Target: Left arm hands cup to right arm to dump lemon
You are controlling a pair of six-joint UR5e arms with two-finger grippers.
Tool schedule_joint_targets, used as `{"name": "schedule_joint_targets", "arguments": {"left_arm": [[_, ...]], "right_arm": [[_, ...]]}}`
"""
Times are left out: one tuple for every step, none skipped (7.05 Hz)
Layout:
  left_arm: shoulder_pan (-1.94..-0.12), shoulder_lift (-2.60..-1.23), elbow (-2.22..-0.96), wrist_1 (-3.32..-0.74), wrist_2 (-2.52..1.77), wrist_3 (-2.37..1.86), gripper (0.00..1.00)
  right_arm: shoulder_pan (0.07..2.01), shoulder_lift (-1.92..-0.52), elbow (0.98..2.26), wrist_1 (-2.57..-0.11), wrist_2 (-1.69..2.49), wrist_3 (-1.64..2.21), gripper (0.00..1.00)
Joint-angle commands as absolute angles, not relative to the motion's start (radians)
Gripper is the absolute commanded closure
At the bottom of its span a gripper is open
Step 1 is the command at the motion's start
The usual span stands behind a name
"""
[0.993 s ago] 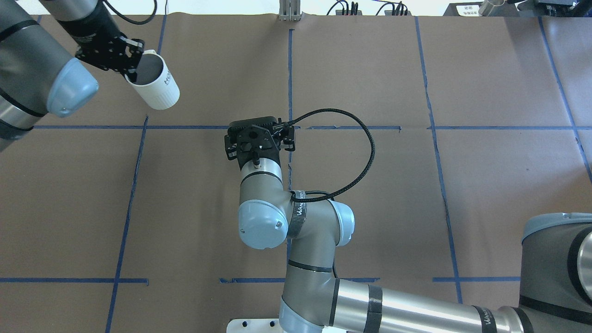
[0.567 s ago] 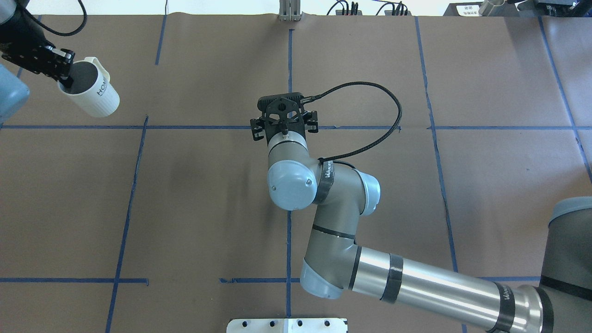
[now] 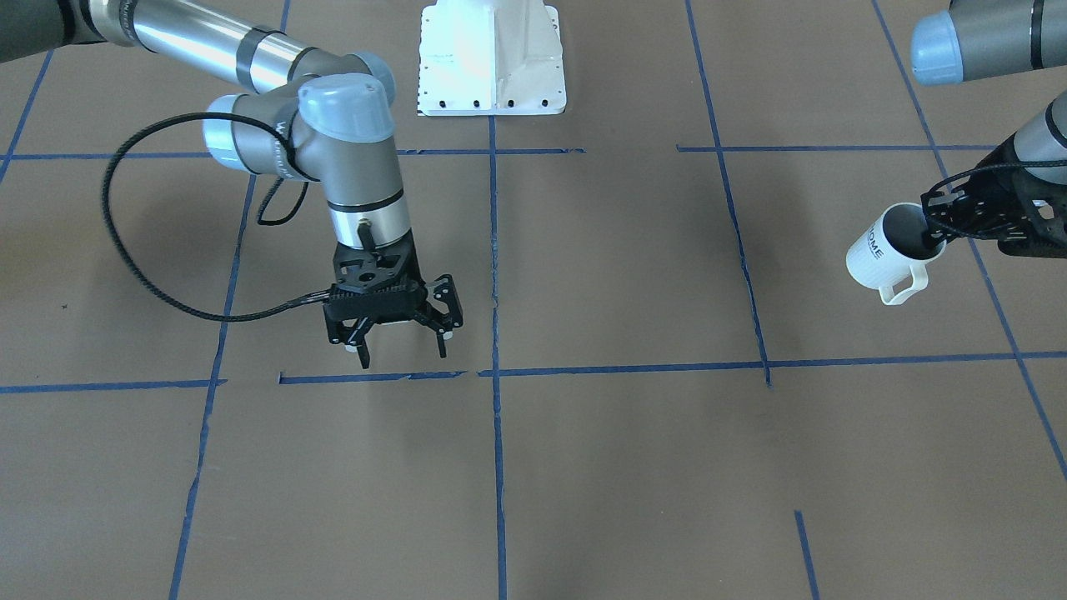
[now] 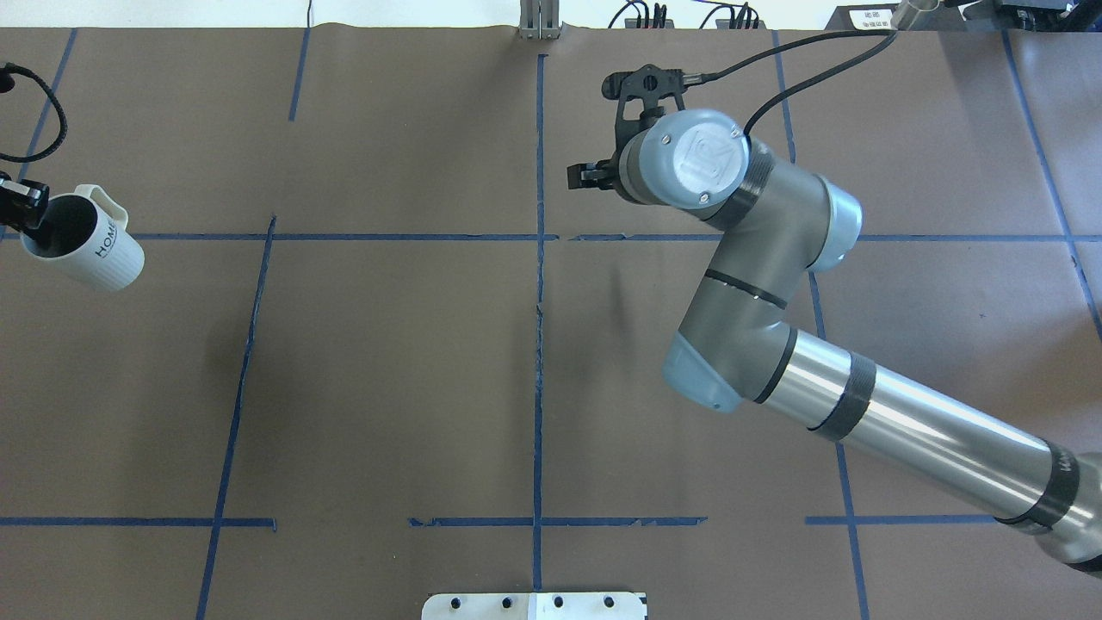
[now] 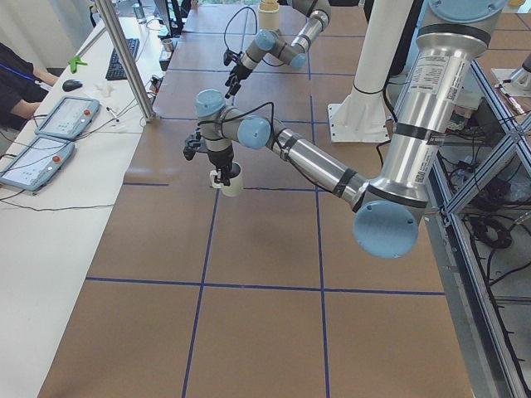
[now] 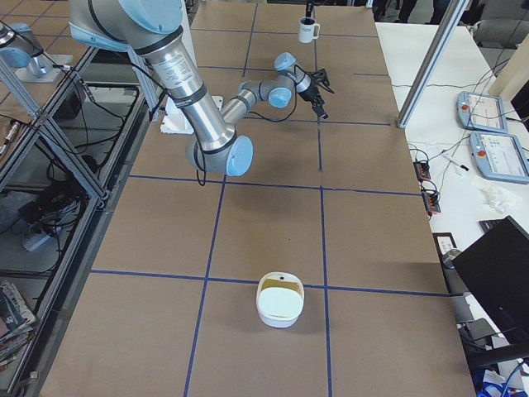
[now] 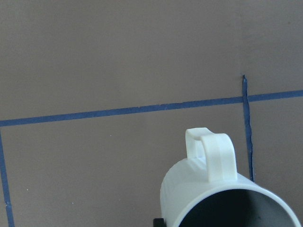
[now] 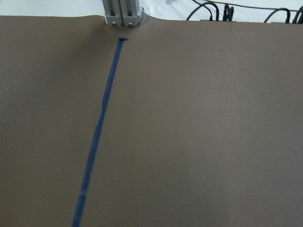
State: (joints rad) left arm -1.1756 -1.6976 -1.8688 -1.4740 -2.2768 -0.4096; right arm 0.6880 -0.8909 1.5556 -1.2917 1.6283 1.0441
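The cream-white cup (image 3: 884, 250) with dark "HOME" lettering hangs tilted above the table at its left end. My left gripper (image 3: 940, 230) is shut on the cup's rim, one finger inside. In the overhead view the cup (image 4: 84, 251) sits at the left edge, with the left gripper (image 4: 26, 213) mostly cut off. The left wrist view shows the cup (image 7: 208, 189) with its handle pointing away and its inside dark. No lemon shows. My right gripper (image 3: 403, 346) is open and empty, low over the table's middle; the wrist hides most of it in the overhead view (image 4: 622, 129).
A white bowl (image 6: 279, 302) stands on the table's right end. The white base plate (image 3: 492, 58) is at the robot's side. An aluminium post (image 4: 540, 21) and cables stand at the far edge. Blue tape lines (image 8: 97, 137) cross the brown table.
The left arm has carried the cup leftwards and nearer the robot, to the overhead view's left edge. The right arm has swung right and farther away, its gripper empty.
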Motion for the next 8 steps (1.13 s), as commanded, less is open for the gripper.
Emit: {"name": "schedule_joint_targets", "arguments": {"left_arm": [[-1.17,-1.646,-1.829,-1.558,-2.278,-0.416,1.0],[-1.163,-1.64,-1.829,-1.565,-2.278,-0.432,1.0],[-1.158,-1.625,-1.807,-1.616,-2.278,-0.436,1.0],[-1.158,-1.608,-1.768,-1.706,-2.276,-0.471,1.0],[-1.12,-1.597,-1.719,-1.832,-2.275,-0.553,1.0],[-1.083,-1.597,-1.673,-1.915,-2.248,-0.608,1.0],[-1.051,-1.598,-1.642,-1.943,-2.237,-0.615,0.97],[-1.048,-1.609,-1.647,-1.937,-2.244,-0.617,0.81]], "right_arm": [[0.851,-0.916,1.589,-1.414,1.913,1.016,0.0],[0.923,-0.946,1.632,-1.46,1.993,0.912,0.0],[0.963,-1.003,1.7,-1.515,2.032,0.784,0.0],[1.009,-1.012,1.721,-1.57,2.066,0.7,0.0],[1.047,-1.014,1.724,-1.598,2.11,0.642,0.0],[1.072,-1.028,1.724,-1.601,2.132,0.603,0.0],[1.077,-1.035,1.726,-1.6,2.138,0.595,0.0],[1.077,-1.035,1.726,-1.6,2.138,0.595,0.0]]}}
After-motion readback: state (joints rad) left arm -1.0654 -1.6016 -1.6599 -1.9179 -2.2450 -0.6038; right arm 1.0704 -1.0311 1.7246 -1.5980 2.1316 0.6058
